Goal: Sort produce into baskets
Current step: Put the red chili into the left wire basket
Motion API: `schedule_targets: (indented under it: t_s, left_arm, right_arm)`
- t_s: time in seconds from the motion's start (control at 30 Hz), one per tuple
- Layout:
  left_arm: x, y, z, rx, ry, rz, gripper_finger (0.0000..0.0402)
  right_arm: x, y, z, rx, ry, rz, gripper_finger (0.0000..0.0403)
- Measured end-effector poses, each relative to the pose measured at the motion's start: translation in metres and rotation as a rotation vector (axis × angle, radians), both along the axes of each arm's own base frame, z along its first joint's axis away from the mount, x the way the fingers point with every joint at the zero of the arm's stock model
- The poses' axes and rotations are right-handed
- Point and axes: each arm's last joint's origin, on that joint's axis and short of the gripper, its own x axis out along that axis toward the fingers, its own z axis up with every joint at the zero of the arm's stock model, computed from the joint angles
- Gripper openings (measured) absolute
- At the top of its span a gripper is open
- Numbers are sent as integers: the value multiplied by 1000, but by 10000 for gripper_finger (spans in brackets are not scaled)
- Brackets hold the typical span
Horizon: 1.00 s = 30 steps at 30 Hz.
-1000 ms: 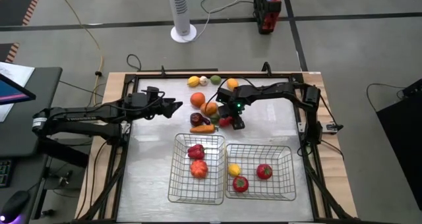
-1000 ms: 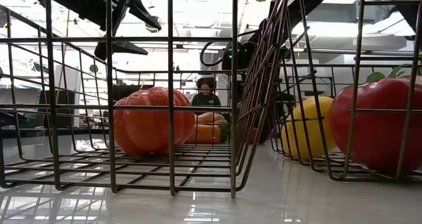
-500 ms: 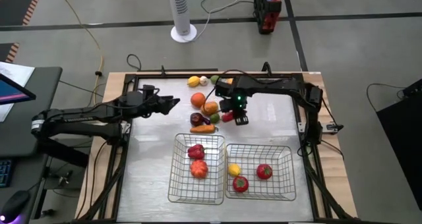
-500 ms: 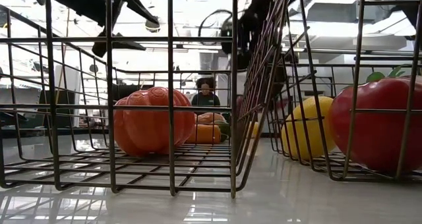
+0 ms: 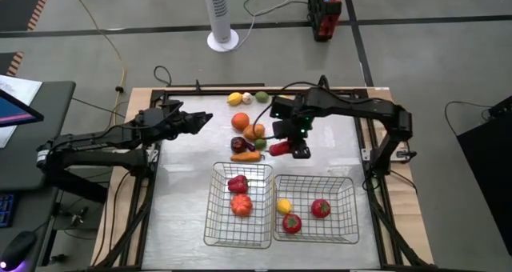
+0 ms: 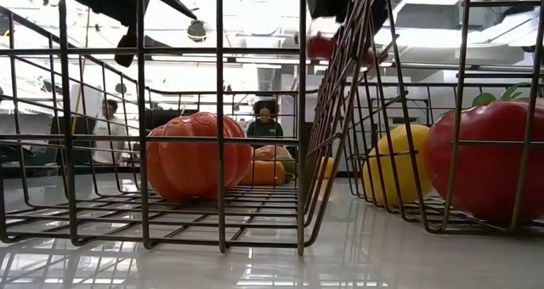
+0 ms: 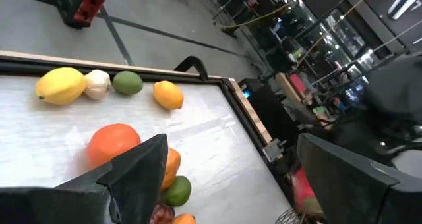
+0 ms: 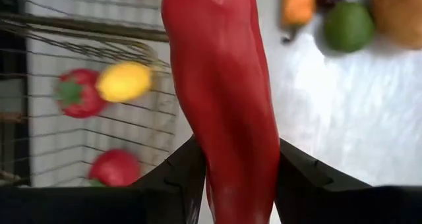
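Note:
My right gripper (image 5: 298, 150) is shut on a long red pepper (image 5: 280, 149), in the air between the produce pile and the two wire baskets. The left basket (image 5: 214, 224) holds two red and orange pieces. The right basket (image 5: 350, 216) holds a yellow one and two red ones. On the table lie a lemon (image 5: 234, 99), a whitish bulb (image 5: 247, 98), a lime (image 5: 261, 96), two oranges (image 5: 239, 121), a purple piece (image 5: 240, 145) and a carrot (image 5: 246, 155). My left gripper (image 5: 204, 118) is open and empty, above the table left of the pile. My right gripper pinches the red pepper by its two long sides (image 8: 214, 151) between its two fingers (image 8: 175, 181). The fingers come from above and lie across the pepper. The pepper is lifted clear of the table, high in the low view (image 6: 321, 47), and sticks out toward the table's left.
A black frame (image 5: 160, 96) runs around the table top. Bare table lies left of the baskets and right of the pile. Two people (image 6: 266, 123) show in the room beyond the far edge.
My right gripper has risen with the red pepper, lifting it clear of the pile, and has gone a little toward the table's right and near edges. My left gripper has drawn back a little toward the far left.

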Motion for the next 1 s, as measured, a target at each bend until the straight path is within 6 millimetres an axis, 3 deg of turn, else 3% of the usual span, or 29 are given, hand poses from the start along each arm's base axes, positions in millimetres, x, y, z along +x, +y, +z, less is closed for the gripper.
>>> schedule_targets:
  t_s: [0.3, 0.67, 1.0]
  left_arm:
    - [0, 0, 1, 15, 0, -2, 324]
    - [0, 1, 4, 63, -12, 16, 324]
    - [0, 1, 4, 76, -6, 19, 324]
  right_arm:
    - [-25, 35, 22, 167, -10, 19, 172]
    - [-69, 57, 0, 228, 72, -19, 172]
    - [-83, 76, -12, 263, 79, -85, 172]
